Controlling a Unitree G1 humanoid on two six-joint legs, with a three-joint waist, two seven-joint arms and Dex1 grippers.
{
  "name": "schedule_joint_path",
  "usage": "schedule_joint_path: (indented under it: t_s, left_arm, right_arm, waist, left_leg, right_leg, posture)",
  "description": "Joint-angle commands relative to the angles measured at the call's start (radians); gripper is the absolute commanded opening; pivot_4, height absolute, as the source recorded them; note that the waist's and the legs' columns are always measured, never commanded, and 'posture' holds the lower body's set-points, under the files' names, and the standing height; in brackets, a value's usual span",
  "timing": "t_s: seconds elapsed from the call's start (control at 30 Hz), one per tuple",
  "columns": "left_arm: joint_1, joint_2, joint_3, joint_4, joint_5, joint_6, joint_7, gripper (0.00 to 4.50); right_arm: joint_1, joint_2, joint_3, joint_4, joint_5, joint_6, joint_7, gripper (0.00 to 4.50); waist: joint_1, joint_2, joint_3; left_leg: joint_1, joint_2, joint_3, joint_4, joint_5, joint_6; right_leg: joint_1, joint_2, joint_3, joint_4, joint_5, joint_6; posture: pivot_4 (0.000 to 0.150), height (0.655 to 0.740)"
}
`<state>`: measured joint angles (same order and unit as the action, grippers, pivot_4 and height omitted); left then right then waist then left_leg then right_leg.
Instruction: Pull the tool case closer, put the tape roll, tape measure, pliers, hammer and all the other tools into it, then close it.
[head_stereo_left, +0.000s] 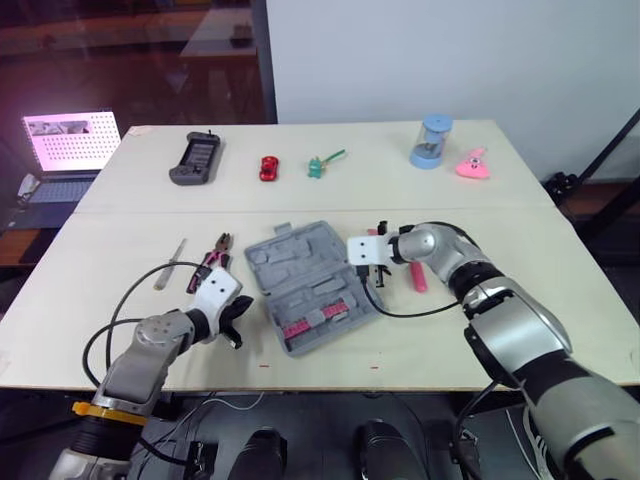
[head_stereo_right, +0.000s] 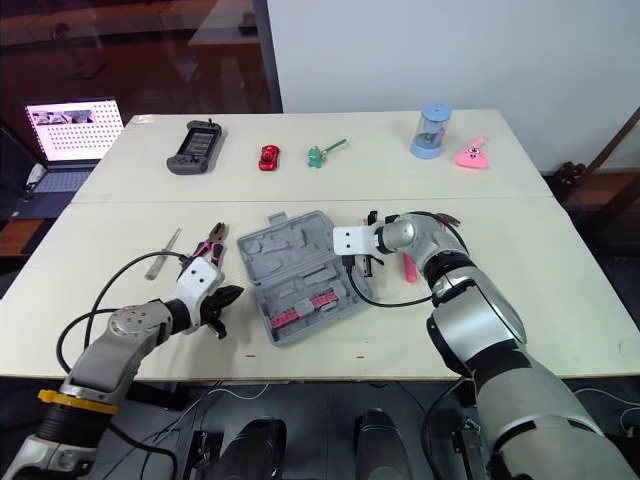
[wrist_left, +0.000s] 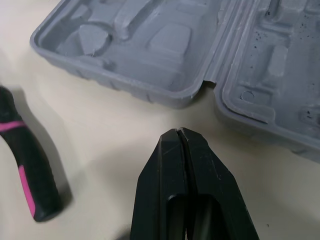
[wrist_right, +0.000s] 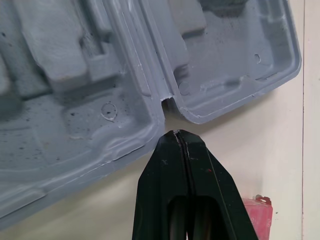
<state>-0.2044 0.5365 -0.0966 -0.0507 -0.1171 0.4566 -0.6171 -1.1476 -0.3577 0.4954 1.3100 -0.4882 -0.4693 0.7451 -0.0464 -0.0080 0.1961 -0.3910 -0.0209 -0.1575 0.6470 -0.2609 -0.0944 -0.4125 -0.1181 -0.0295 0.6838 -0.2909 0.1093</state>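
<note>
Working at a pale table (head_stereo_left: 330, 200) set against a white wall and dark glass, with a lit laptop (head_stereo_left: 70, 140) off the far left corner. Locating the tool case (head_stereo_left: 283, 258) at the middle of the near half, lying open and flat, both grey moulded halves facing up, pink bits seated in the nearer half. Parking the left gripper (wrist_left: 179, 137) just beside the case's left hinge end, pressed together on nothing. Parking the right gripper (wrist_right: 176, 136) just beside the right hinge end, likewise pressed together and empty, without confirming contact with the wall. Finding the pliers (head_stereo_left: 212, 258) left of the case, a slim metal tool (head_stereo_left: 170, 263) farther left, and a pink-handled tool (head_stereo_left: 418, 277) right of the case, behind the right gripper. Leaving aside, beyond the case, a handheld console (head_stereo_left: 196, 158), a red toy car (head_stereo_left: 268, 167), a green toy (head_stereo_left: 320, 163), a blue container (head_stereo_left: 431, 142) and a pink toy (head_stereo_left: 473, 165). Judging the case to be light, stiff, hollow plastic, probably sliding easily and inclined to swivel under a one-sided pull. Advising spreading the fingers (wrist_left: 165, 165) and pinching the upright rim wall at both ends, drawing evenly. Judging the pliers to be head-heavy with grippy sleeves, and recommending a hold across both handles near the pivot.
</note>
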Motion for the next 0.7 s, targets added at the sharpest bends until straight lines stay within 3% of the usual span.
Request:
schedule_joint_path:
  t_s: [0.03,0.27,0.7]
  left_arm:
    - [-0.038,-0.007,-0.012,0.02,0.021,-0.003,0.005,0.0]
    - [-0.133,-0.074,-0.051,0.126,0.034,-0.027,-0.01,0.0]
    - [-0.184,-0.058,-0.056,0.21,0.062,-0.075,-0.07,0.0]
  right_arm:
    - [-0.032,0.026,-0.002,0.005,-0.018,-0.011,-0.031,0.01]
    - [-0.03,0.035,-0.004,0.014,-0.022,-0.055,0.067,0.01]
    - [0.021,-0.004,-0.082,-0.039,0.073,-0.053,0.402,0.01]
  waist:
    - [-0.001,0.0,0.0]
    - [-0.002,0.0,0.0]
    - [-0.001,0.0,0.0]
  left_leg:
    - [0.0,0.0,0.0,0.0,0.0,0.0]
    - [0.0,0.0,0.0,0.0,0.0,0.0]
    - [0.0,0.0,0.0,0.0,0.0,0.0]
  right_leg:
    - [0.0,0.0,0.0,0.0,0.0,0.0]
    - [0.0,0.0,0.0,0.001,0.0,0.0]
    - [0.0,0.0,0.0,0.0,0.0,0.0]
  posture:
    - [0.15,0.6902]
    - [0.15,0.6902]
    - [0.15,0.6902]
